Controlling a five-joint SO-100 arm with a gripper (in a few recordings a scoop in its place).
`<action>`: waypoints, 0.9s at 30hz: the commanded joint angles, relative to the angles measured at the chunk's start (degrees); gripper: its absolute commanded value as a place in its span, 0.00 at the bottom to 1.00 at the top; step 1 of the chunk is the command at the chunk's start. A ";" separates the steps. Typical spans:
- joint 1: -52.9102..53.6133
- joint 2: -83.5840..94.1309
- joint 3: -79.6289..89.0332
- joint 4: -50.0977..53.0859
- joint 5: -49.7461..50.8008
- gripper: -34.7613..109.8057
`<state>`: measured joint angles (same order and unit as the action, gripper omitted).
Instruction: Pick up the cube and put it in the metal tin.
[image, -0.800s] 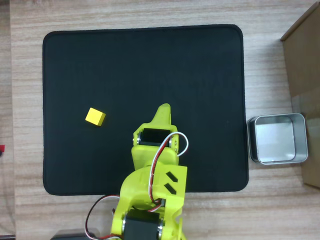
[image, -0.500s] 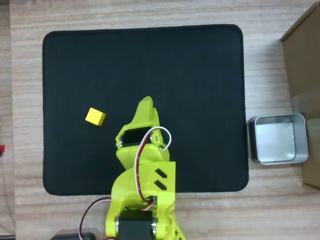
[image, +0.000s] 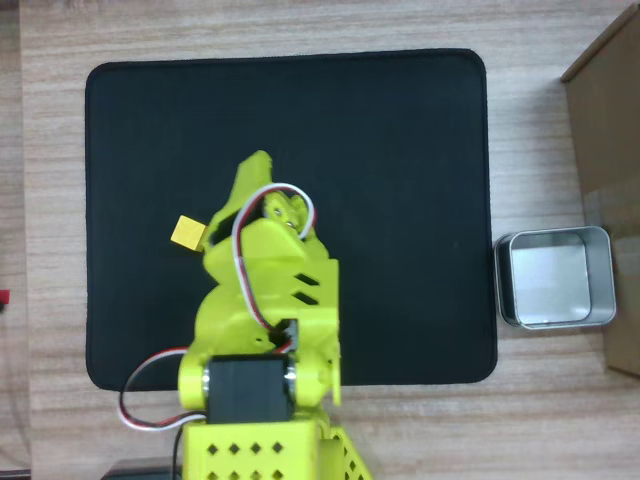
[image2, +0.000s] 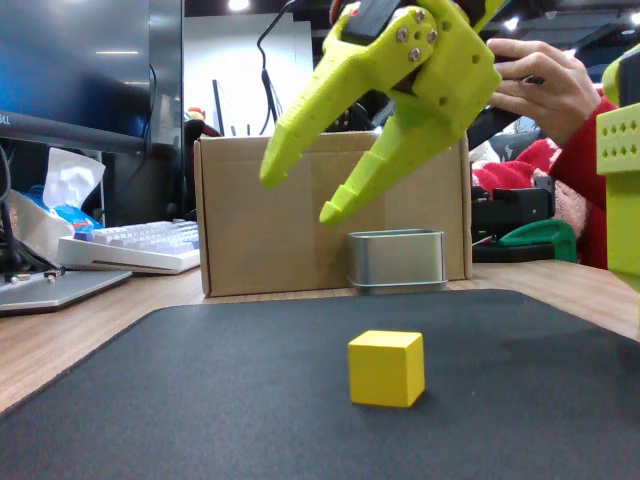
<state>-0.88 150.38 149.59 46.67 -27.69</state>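
Early stage, nothing grasped yet. Cube (image: 188, 233) sits loose on the black mat (image: 400, 150), left part in the overhead view. Gripper (image2: 301, 195) hangs above it with jaws spread wide, empty. Metal tin (image: 555, 277) stands empty off the mat's right edge, beside the cardboard box (image: 610, 120). Descent, grasp, carry and drop all remain.

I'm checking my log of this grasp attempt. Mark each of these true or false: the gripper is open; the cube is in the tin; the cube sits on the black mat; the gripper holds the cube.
1. The gripper is open: true.
2. The cube is in the metal tin: false, the tin is empty in the overhead view.
3. The cube sits on the black mat: true.
4. The gripper holds the cube: false, it hangs above it, apart.
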 joint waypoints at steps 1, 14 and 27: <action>-0.79 -1.85 -4.39 2.46 -0.62 0.39; -16.08 -19.42 -20.65 15.91 -5.45 0.43; -20.83 -37.88 -26.89 17.67 -7.56 0.44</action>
<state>-20.65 112.15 122.96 64.34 -34.72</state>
